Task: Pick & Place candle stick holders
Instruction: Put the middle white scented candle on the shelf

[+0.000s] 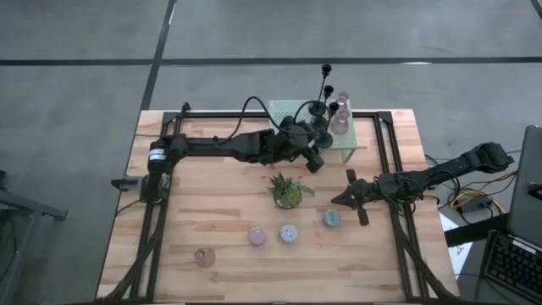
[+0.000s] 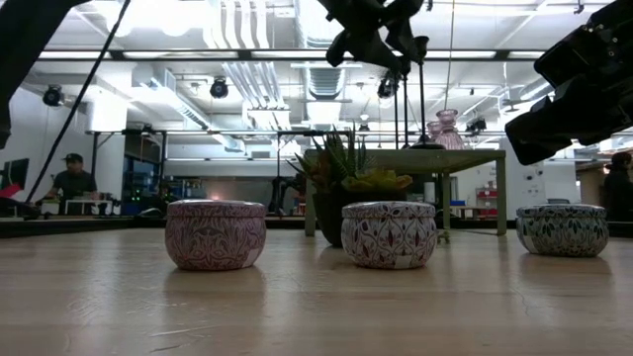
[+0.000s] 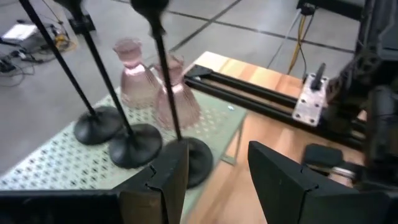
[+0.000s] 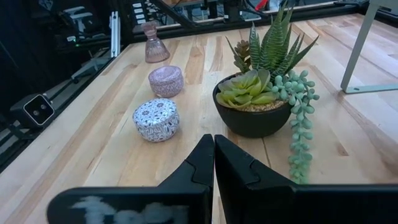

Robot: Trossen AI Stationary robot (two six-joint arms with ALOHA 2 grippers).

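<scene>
1. Nearest the low camera sit three small round patterned holders on the wooden table (image 1: 212, 212) — the pink holder (image 2: 215, 233), the lilac holder (image 2: 389, 234) and the blue holder (image 2: 562, 229) — all on the near side of the mesh rack (image 1: 292, 114). A pink glass holder (image 1: 204, 256) stands farther off, near the table's front edge.

2. The left gripper (image 3: 214, 177) hangs over the mesh rack, fingers spread, with nothing between them. The nearest black candlestick (image 3: 171, 99) stands just ahead of it, beside two more candlesticks (image 3: 93, 87) and two pink glass holders (image 3: 149, 81).

3. Risk, as I judge it: the pieces on the rack are crowded, so closing on one slim stem could nudge a neighbour — a tall candlestick tips easily, and the glass ones could fall off the rack's edge.

4. A grip high on the stem may let the heavy base swing.

5. The right gripper (image 4: 214, 155), fingers pressed together and empty, waits low in front of the rack near the potted plant (image 4: 264, 93); a careless sweep could knock the blue holder.
</scene>
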